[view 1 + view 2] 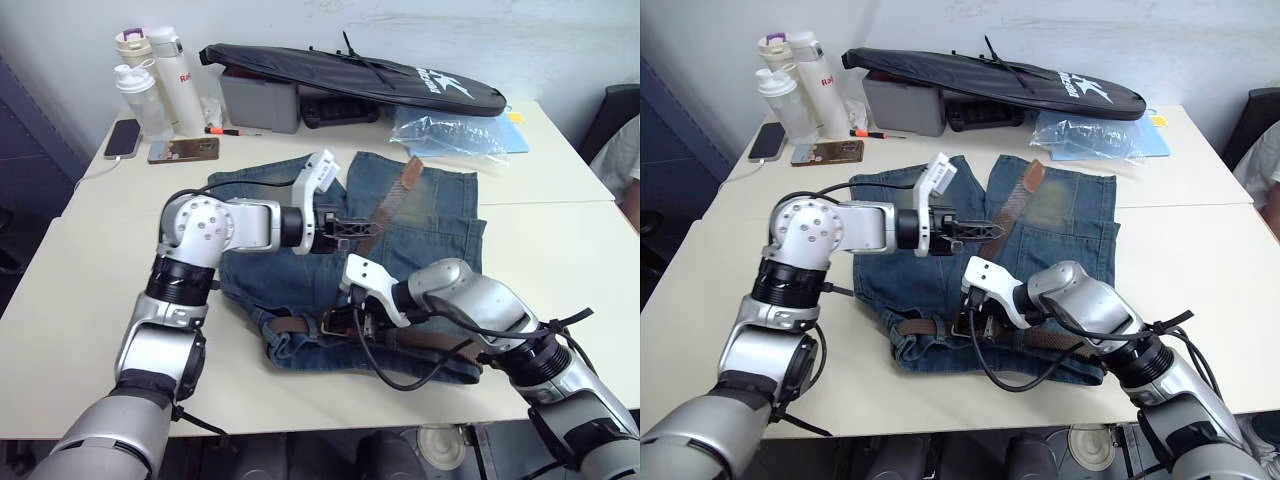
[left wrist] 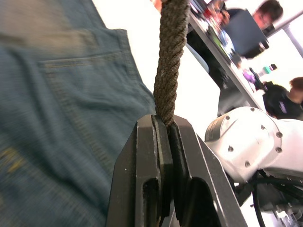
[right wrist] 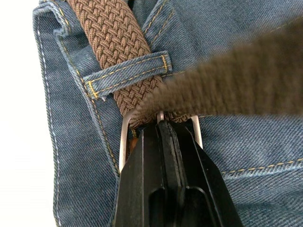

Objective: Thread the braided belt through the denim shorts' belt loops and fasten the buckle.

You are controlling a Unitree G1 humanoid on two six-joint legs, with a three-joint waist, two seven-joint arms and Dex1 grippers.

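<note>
Your belt [image 1: 385,215] already runs through waistband loops [image 3: 128,73] of shorts [image 1: 440,215] mid-bench. Left gripper [image 1: 350,228] jaws clamped on free belt strap over shorts; right gripper [image 3: 163,124] jaws clamped at buckle [image 3: 124,137], near waistband. Left: fasten prong.

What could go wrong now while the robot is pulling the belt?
The left gripper pinches the braided belt, but the strap might slip out if it pulls harder. The right gripper is shut at the buckle on the denim shorts; if that hold gives, the buckle could tip and the belt could jam there beside the belt loop.
</note>
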